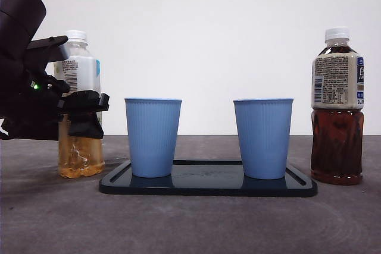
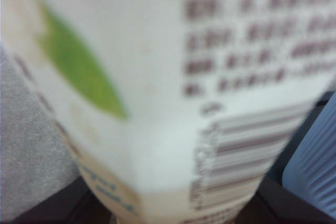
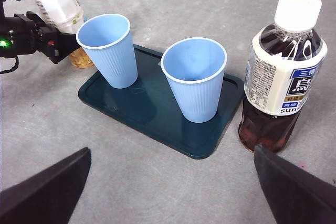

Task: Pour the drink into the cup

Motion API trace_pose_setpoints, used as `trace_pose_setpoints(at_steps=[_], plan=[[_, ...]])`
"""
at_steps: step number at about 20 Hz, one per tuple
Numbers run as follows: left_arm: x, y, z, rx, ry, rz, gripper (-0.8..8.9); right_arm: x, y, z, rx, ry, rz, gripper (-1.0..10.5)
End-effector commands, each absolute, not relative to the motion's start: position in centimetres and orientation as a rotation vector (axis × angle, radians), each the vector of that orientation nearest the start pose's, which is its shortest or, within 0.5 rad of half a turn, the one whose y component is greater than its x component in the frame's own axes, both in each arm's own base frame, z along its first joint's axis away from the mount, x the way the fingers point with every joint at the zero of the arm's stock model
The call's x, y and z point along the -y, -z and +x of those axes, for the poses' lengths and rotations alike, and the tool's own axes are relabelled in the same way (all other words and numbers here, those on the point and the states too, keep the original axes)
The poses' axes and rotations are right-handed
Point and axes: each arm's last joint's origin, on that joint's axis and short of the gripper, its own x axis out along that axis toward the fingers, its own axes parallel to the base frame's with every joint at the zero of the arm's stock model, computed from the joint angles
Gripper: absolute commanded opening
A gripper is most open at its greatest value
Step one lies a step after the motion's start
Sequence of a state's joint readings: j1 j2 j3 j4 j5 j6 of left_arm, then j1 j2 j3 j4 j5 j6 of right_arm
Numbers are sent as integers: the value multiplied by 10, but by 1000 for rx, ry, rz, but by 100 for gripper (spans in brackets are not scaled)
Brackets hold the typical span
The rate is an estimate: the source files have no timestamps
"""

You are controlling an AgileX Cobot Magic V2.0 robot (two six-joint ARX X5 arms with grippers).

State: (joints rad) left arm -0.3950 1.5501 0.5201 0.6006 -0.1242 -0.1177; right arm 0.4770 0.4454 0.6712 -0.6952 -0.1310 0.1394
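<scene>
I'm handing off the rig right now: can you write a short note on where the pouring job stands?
Left hand: closed around the light tea bottle, which stands capped on the table beside the tray.
Right hand: open, holding nothing, above the table near the dark tea bottle, also capped.
Two blue cups stand upright on the tray, both empty.
Done: bottle gripped.
Left: cap off, lift, pour.
</scene>
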Motion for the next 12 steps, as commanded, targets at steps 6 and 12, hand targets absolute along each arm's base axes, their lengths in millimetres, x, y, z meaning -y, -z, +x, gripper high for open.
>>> trace_pose_setpoints(at_steps=[6, 12], plan=[[107, -151, 263, -409, 251, -2, 414, -47, -291, 81, -499, -566, 65, 485], [106, -149, 260, -456, 248, 11, 537, -47, -291, 81, -498, -566, 65, 485]])
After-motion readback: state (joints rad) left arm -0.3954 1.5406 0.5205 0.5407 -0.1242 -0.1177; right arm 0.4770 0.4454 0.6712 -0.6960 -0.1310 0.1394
